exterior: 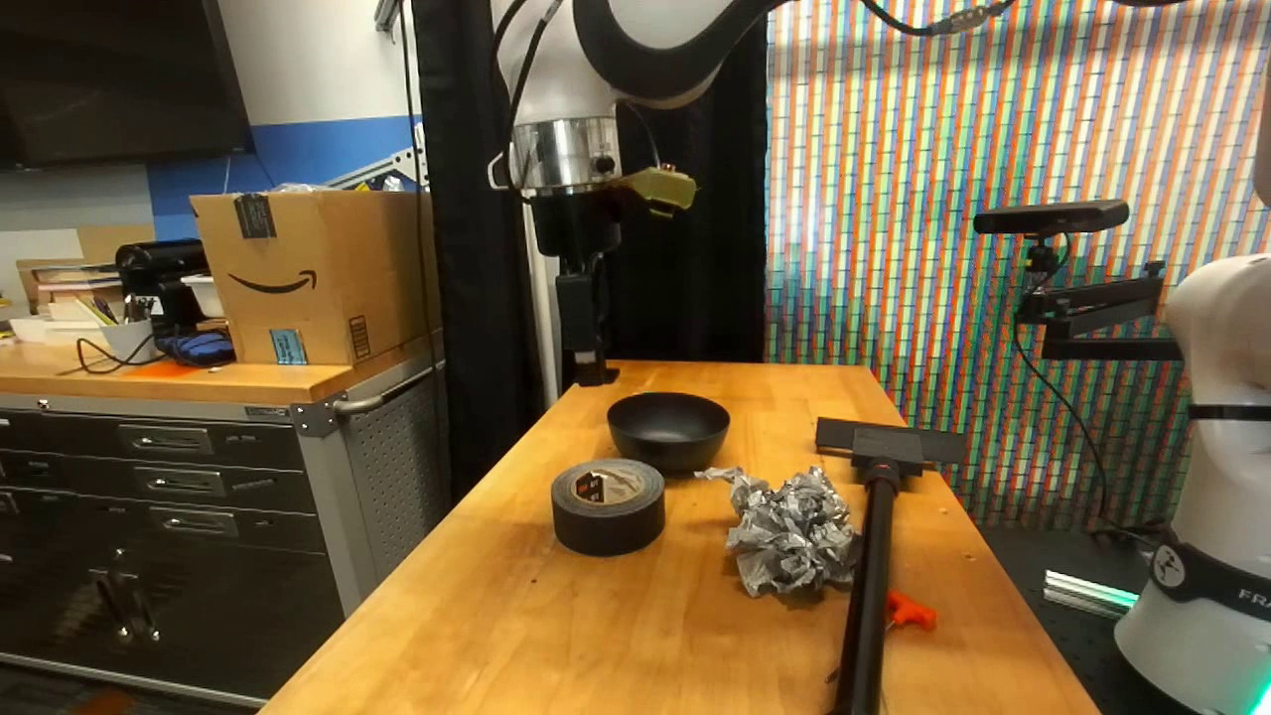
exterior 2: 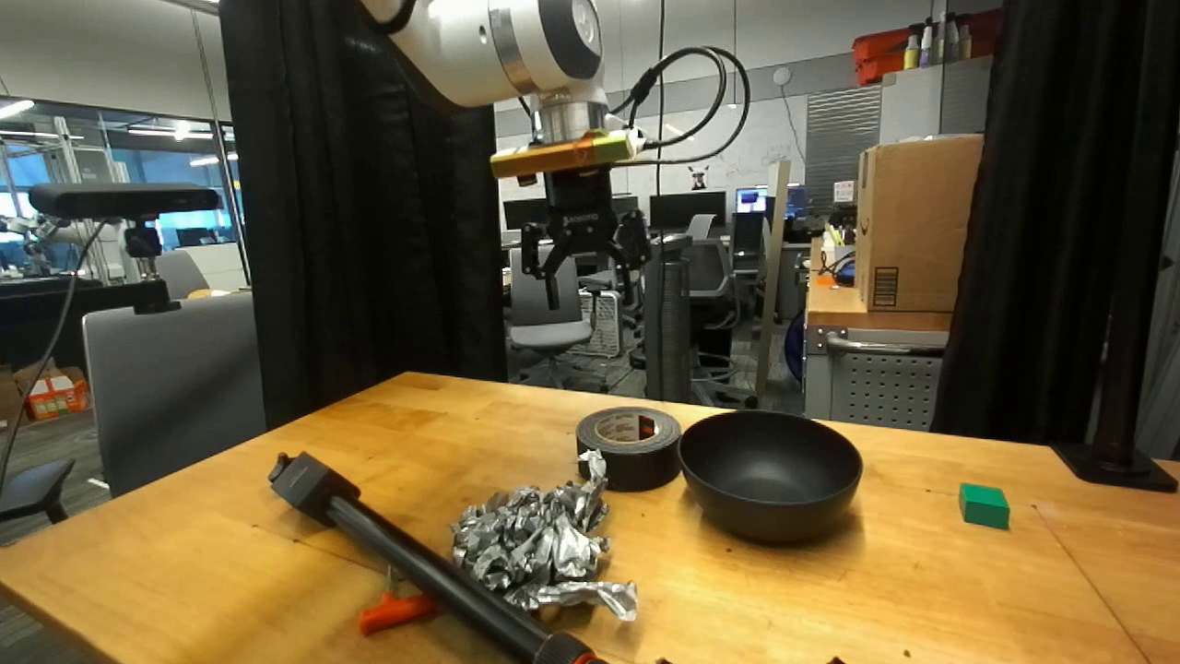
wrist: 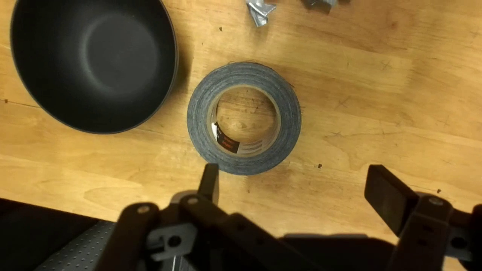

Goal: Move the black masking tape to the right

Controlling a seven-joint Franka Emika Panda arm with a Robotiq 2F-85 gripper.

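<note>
Black tape roll [exterior: 608, 523]: lies flat near the left edge of the tabletop [exterior: 516, 636] in an exterior view, with a margin between.
Gripper [wrist: 293, 169]: raised above the tabletop; 2 fingers [wrist: 389, 201] spread wide apart.
Black bowl [wrist: 120, 54]: just beside the roll; a narrow gap parts the 2 in the wrist view.
Crumpled foil [exterior: 789, 536]: apart from the roll, towards the right edge in an exterior view; black bar [exterior: 871, 596] just past it, contact unclear.
Wood surface [exterior 2: 470, 433]: bare from the roll to the far left corner in an exterior view.
Green block [exterior 2: 985, 506]: past the bowl, well apart from the roll.
</note>
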